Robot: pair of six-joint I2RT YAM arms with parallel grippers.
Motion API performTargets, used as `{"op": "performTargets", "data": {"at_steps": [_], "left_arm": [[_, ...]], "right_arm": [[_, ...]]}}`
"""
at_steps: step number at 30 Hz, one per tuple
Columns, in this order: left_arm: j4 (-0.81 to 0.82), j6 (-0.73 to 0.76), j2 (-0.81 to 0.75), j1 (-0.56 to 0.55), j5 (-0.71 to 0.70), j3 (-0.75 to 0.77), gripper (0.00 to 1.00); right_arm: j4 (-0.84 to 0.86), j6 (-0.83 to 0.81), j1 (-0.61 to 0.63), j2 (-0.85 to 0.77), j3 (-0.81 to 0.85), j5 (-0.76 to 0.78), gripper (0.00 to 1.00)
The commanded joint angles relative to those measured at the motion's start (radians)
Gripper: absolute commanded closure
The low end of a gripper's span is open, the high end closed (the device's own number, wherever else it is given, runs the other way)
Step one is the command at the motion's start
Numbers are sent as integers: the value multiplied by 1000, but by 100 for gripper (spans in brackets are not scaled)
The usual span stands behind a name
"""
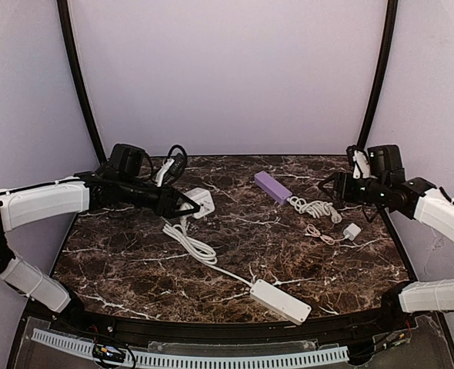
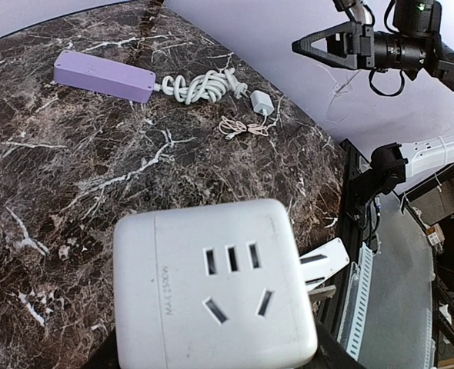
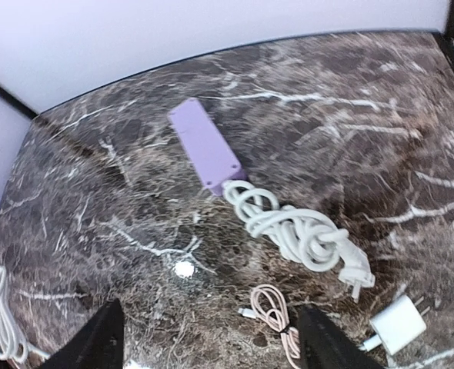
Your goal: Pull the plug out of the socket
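Observation:
The socket (image 2: 211,296), a white cube with empty outlet holes on the face toward me, fills the left wrist view. My left gripper (image 1: 185,203) is shut on its sides, holding the socket (image 1: 202,201) well above the back left of the table. The thick white cord (image 1: 200,250) runs from the long white power strip (image 1: 281,300) to its plug (image 1: 170,224), which seems to lie on the marble just in front of the socket, apart from it. My right gripper (image 1: 327,187) hangs open and empty over the right side, far from both.
A purple power strip (image 1: 272,187) with a coiled white cord (image 1: 314,207) lies at the back right. Beside it are a pink cable (image 3: 273,311) and a small white charger (image 1: 352,231). Black frame bars flank the table; its curved front rail runs close in front of the white power strip.

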Motion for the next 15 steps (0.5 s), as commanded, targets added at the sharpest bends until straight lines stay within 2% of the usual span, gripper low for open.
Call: {"op": "performTargets", "data": {"at_steps": [1,4,9,12,15], "left_arm": [[38,53,-79,-63,-16,-15,99],[-19,183,-114,-162,-148,-17,99],[-2,307,-209,-261,-388,-71,99],[20,398,-232,-290,-466,-86,99],[29,447,-234,-296,-481,-80,99]], "right_arm": [[64,39,89,-53,14,-113,23],[87,98,190,-61,33,-85,14],[194,231,353,-4,67,-96,10],[293,287,459,56,86,-112,9],[377,317,545,135,120,-150,8]]}}
